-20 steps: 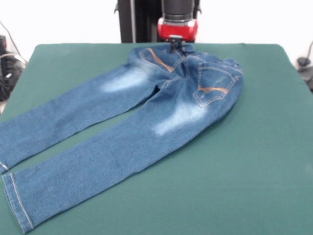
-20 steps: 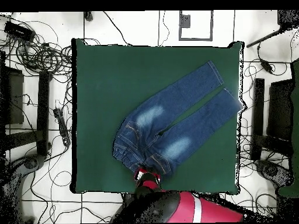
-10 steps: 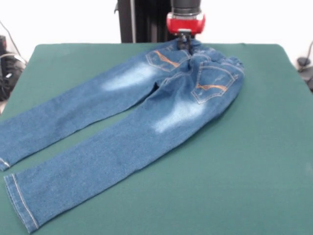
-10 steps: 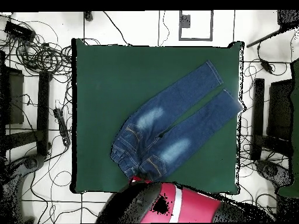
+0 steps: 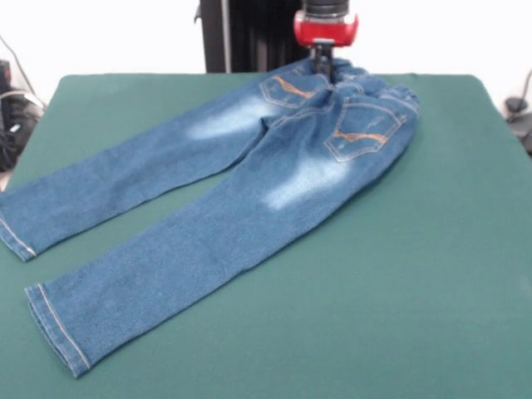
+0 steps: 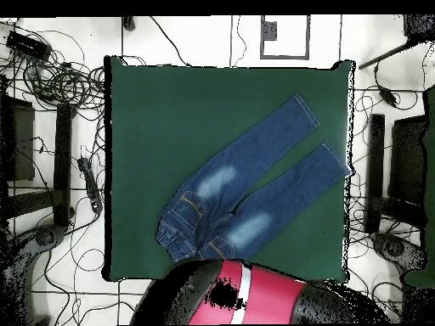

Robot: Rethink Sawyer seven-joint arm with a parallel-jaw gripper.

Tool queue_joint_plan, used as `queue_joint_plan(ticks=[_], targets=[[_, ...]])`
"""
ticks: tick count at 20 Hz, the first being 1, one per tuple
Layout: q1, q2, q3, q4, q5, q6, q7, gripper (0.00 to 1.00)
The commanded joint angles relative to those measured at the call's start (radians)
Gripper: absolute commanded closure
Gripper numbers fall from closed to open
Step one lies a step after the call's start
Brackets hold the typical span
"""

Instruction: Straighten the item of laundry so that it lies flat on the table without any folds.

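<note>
Change: since the earlier frames the gripper has been drawn back toward the table's far edge in the front view, and the jeans have been dragged along with it; the far leg's hem, formerly cut off at the picture's left edge, is now more fully seen on the cloth.
Jaws: closed on the bunched waistband of the jeans, at its middle, as seen from the front; hidden under the arm in the overhead view.
Jeans: laid back-pockets up, the waistband still crumpled near the far edge, the two legs spread apart and running diagonally toward the near left.
Table: green cloth, bare to the right of the jeans.
</note>
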Motion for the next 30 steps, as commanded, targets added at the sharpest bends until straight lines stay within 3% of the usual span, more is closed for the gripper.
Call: queue_joint_plan(ticks=[1,4,5,11,16,22,30], targets=[[0.023,-0.014,0.076,0.009,0.101,0.108,0.223,1.0],[0.027,-0.031,0.069,0.007,0.123,0.101,0.225,1.0],[0.028,-0.034,0.066,0.007,0.129,0.093,0.228,0.0],[-0.001,-0.109,0.088,-0.024,0.14,0.222,0.174,0.0],[-0.027,-0.235,0.092,-0.011,0.135,0.355,0.146,0.0],[-0.005,-0.391,0.095,-0.036,0.173,0.553,0.139,0.0],[0.086,-0.467,0.089,-0.117,0.302,0.723,0.189,0.0]])
